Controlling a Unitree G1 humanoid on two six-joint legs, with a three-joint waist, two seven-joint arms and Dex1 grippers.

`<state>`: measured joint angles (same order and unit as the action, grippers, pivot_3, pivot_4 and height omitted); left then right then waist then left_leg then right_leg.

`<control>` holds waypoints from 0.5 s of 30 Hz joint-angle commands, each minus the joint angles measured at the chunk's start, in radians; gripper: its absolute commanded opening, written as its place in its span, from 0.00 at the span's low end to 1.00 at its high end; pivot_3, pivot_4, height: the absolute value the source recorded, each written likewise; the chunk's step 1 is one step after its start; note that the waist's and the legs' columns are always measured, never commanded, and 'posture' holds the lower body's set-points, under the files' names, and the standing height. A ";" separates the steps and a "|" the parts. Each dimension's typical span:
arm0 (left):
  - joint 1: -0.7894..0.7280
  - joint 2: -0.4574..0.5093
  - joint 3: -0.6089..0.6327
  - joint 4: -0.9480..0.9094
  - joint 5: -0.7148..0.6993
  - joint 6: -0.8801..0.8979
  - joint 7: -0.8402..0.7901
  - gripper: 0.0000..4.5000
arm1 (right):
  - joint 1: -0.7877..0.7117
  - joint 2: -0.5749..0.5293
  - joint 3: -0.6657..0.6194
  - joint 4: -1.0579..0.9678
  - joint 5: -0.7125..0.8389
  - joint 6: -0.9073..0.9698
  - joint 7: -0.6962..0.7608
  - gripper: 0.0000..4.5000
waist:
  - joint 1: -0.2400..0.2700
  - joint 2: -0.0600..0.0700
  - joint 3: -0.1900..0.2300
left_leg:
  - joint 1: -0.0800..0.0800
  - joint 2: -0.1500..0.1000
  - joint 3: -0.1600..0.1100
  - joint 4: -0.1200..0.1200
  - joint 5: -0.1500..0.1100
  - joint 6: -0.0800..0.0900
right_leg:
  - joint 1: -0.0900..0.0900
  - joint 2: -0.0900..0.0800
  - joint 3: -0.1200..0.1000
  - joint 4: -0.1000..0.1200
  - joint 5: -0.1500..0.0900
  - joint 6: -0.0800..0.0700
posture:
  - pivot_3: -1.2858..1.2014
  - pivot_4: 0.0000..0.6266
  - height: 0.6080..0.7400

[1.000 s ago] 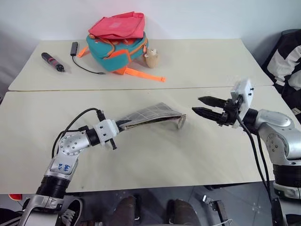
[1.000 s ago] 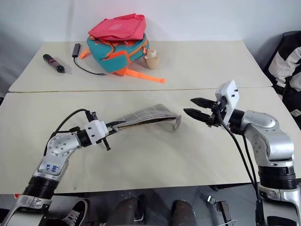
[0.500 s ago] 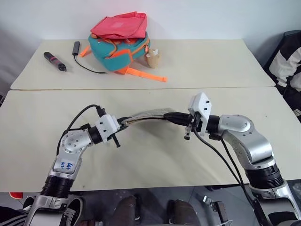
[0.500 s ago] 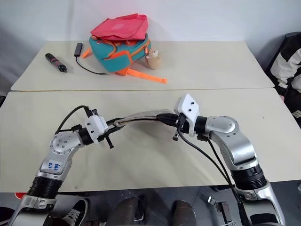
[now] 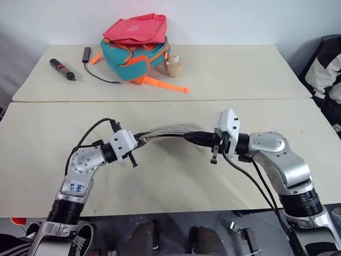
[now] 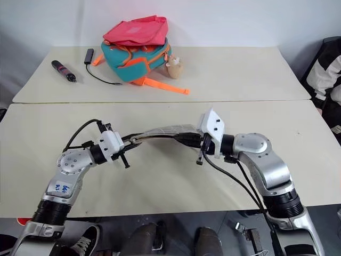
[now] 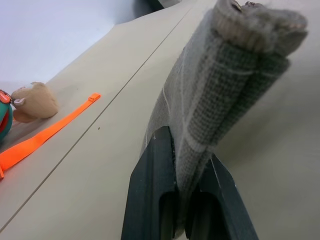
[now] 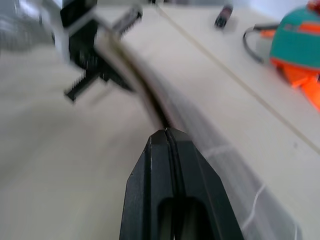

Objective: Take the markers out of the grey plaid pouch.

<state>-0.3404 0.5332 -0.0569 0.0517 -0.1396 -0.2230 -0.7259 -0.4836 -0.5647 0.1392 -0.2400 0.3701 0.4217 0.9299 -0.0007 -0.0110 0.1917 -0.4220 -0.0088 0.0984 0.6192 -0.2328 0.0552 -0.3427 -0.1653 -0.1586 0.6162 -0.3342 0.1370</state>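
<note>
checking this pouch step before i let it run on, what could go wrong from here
1. The grey plaid pouch hangs above the table between both end effectors. The left end effector pinches only one end of it, so a hard pull could slip the fabric free.
2. The right end effector is shut at the pouch's other end. Whether it holds the zipper pull or only fabric cannot be told, so pulling back may drag the pouch instead.

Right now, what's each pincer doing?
Left pincer: shut on one end of the grey pouch.
Right pincer: shut at the pouch's other end; whether it grips cannot be told.
</note>
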 commanded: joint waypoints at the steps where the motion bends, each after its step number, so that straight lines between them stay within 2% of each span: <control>1: -0.003 -0.011 0.002 -0.058 -0.014 0.007 -0.006 0.00 | -0.002 0.013 -0.031 0.010 -0.003 -0.023 -0.024 0.00 | 0.000 0.000 0.000 | 0.000 0.000 0.000 0.000 0.000 0.000 | 0.000 0.000 0.000 0.000 0.000 0.000 | 0.52 0.24 1.00; 6: 0.005 -0.022 0.004 -0.072 -0.011 0.019 -0.005 0.00 | 0.012 -0.011 -0.020 0.024 -0.025 -0.048 -0.003 0.00 | 0.000 0.000 0.000 | 0.000 0.000 0.000 0.000 0.000 0.000 | 0.000 0.000 0.000 0.000 0.000 0.000 | 0.52 0.24 1.00; 15: 0.017 -0.003 -0.021 -0.070 0.027 -0.006 -0.041 0.00 | -0.035 0.015 -0.039 0.034 -0.025 -0.047 -0.039 0.00 | 0.000 0.000 0.000 | 0.000 0.000 0.000 0.000 0.000 0.000 | 0.000 0.000 0.000 0.000 0.000 0.000 | 0.52 0.24 1.00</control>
<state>-0.3349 0.5195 -0.0642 0.0335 -0.1233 -0.1985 -0.7561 -0.4921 -0.5501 0.1369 -0.1938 0.3323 0.3778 0.8986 -0.0009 -0.0110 0.1917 -0.4220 -0.0088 0.0986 0.6193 -0.2327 0.0553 -0.3427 -0.1652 -0.1585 0.6163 -0.3342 0.1370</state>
